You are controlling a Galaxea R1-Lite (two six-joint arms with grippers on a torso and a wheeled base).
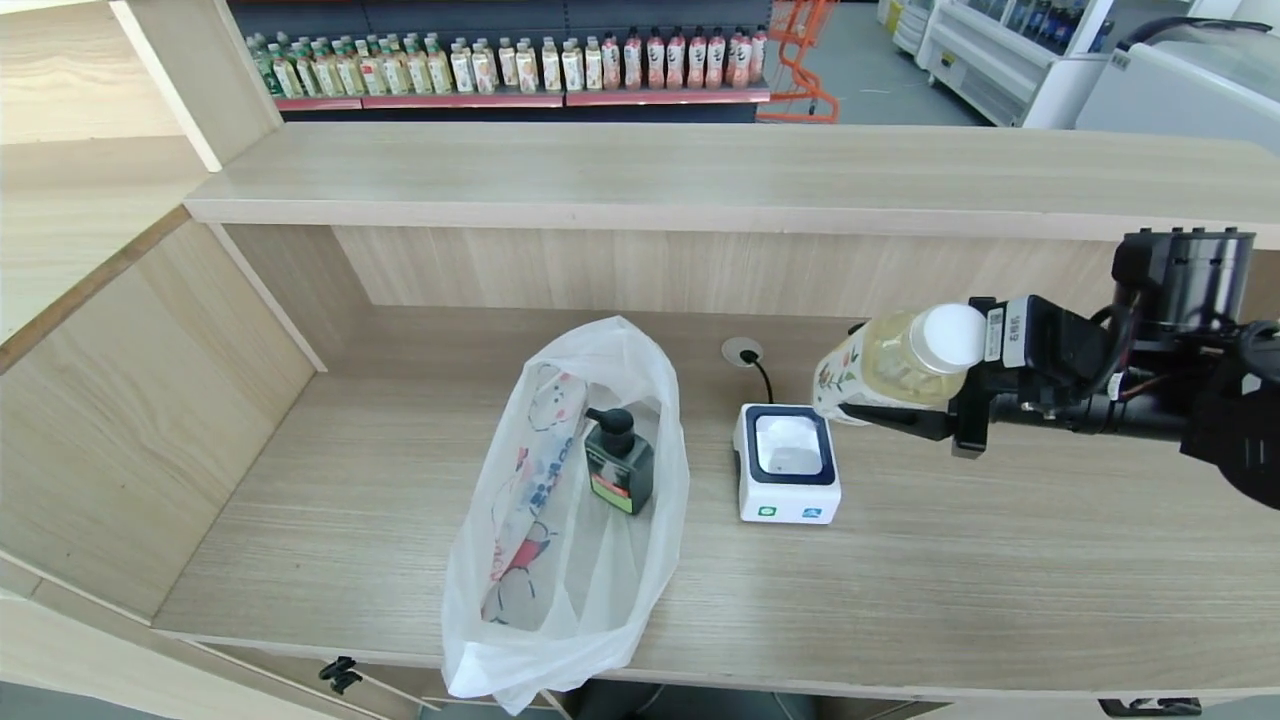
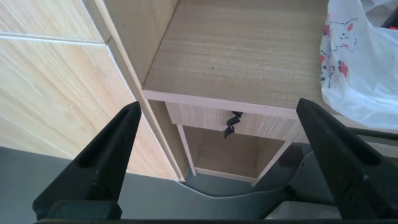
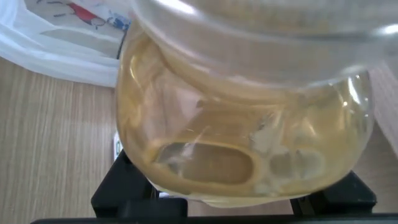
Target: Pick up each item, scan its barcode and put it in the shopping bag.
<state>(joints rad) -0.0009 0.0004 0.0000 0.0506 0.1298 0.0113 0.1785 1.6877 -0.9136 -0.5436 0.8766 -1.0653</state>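
My right gripper (image 1: 925, 400) is shut on a clear bottle of yellow drink (image 1: 890, 362) with a white cap and a flowered label, held on its side in the air just right of and above the white barcode scanner (image 1: 787, 462). The bottle's yellow body (image 3: 242, 124) looms close in the right wrist view. A white plastic shopping bag (image 1: 565, 510) lies open on the counter left of the scanner, holding a dark green pump bottle (image 1: 619, 463) and a printed packet (image 1: 535, 480). My left gripper (image 2: 217, 162) hangs open off the counter's front left corner, with nothing between its fingers.
The wooden counter (image 1: 950, 590) has a raised back wall and a side wall on the left. The scanner's cable runs to a round grommet (image 1: 742, 351). A drawer with a key (image 2: 232, 123) sits under the counter's front edge.
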